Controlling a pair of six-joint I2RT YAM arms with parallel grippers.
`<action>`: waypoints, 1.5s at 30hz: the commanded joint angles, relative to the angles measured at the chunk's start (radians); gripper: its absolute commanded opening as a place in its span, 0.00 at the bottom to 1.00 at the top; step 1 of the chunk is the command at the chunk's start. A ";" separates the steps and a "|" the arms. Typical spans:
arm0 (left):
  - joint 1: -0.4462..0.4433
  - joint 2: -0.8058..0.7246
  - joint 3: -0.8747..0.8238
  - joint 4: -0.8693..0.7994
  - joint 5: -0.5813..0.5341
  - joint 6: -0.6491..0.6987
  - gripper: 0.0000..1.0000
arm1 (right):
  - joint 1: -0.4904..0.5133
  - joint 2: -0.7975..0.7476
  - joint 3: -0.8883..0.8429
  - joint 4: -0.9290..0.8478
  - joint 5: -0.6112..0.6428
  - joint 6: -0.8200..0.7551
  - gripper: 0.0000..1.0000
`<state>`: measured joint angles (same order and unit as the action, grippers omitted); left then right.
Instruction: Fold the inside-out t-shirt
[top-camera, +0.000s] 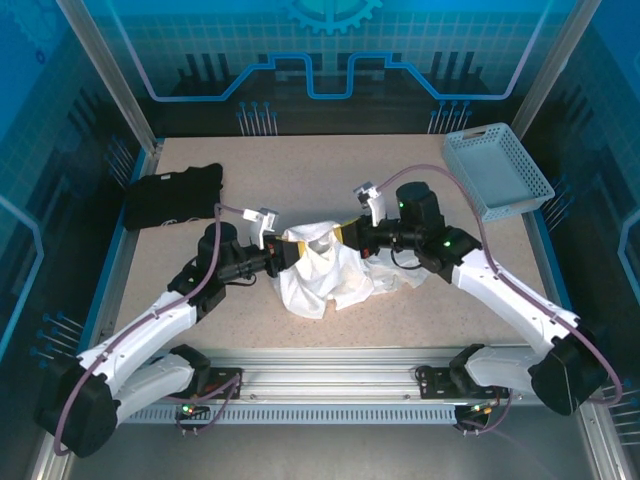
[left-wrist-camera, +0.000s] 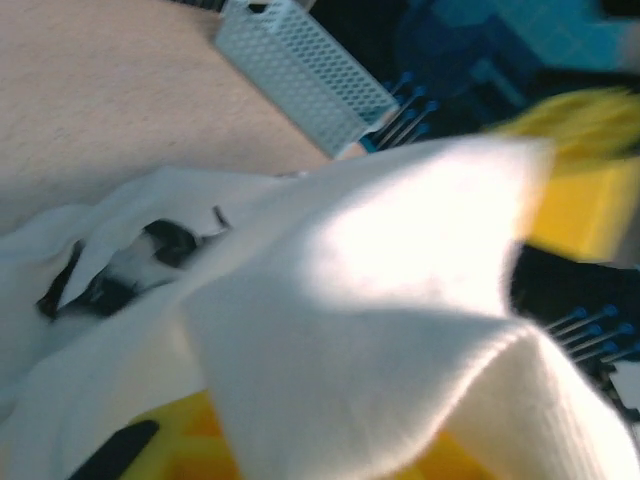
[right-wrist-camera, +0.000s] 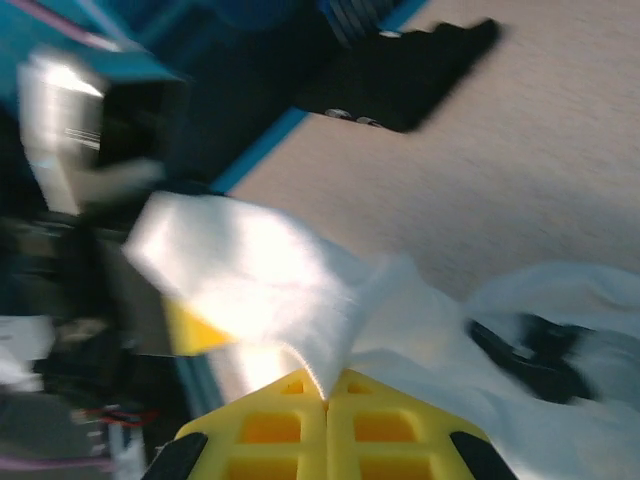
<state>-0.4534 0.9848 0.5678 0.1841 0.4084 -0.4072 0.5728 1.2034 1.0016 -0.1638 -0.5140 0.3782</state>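
**Shirt strung between two grippers, one hold uncertain**

Speckled beige tabletop (top-camera: 300, 165) inside a blue-lit enclosure carries a pale perforated basket (top-camera: 497, 170) at its far right corner. The inside-out t-shirt (top-camera: 325, 275) sits well to the left of that basket and nearer the arm bases. It is bunched in a white heap, with one edge raised off the table between the two grippers. A black folded garment (top-camera: 172, 195) lies farther from the basket again, beyond the shirt, and apart from it.

The right gripper (top-camera: 347, 236), on the basket's side of the heap, has its yellow fingers (right-wrist-camera: 265, 430) pressed together, with a fold of white cloth pinched in the seam between them. The left gripper (top-camera: 288, 250) is on the side of the shirt away from the basket. Cloth is draped over its fingers in the left wrist view, so I cannot tell whether it is clamped or loosened.

The step looks like spreading the raised edge before a fold, and little of the task seems done, since the body is crumpled.

- If the left hold is loosened, the stretched edge could slide off and drop back into the heap.
- The right pinch looks shallow, near the hem, so a pull towards the basket might strip it free.
- Layers may be caught together, and a fold made now would trap wrinkles.
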 joint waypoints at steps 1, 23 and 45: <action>0.007 0.005 0.014 -0.124 -0.095 0.056 0.31 | 0.001 0.021 0.022 0.022 -0.219 0.133 0.00; -0.114 0.028 0.195 -0.416 -0.425 0.166 0.69 | 0.018 0.165 0.136 -0.136 -0.257 0.097 0.00; -0.075 -0.047 0.280 -0.549 -0.177 0.122 0.00 | -0.003 0.042 0.205 -0.469 0.081 -0.148 0.00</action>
<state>-0.5510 1.0027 0.8223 -0.2874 0.0723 -0.2489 0.5812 1.3048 1.1732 -0.5484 -0.5205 0.2890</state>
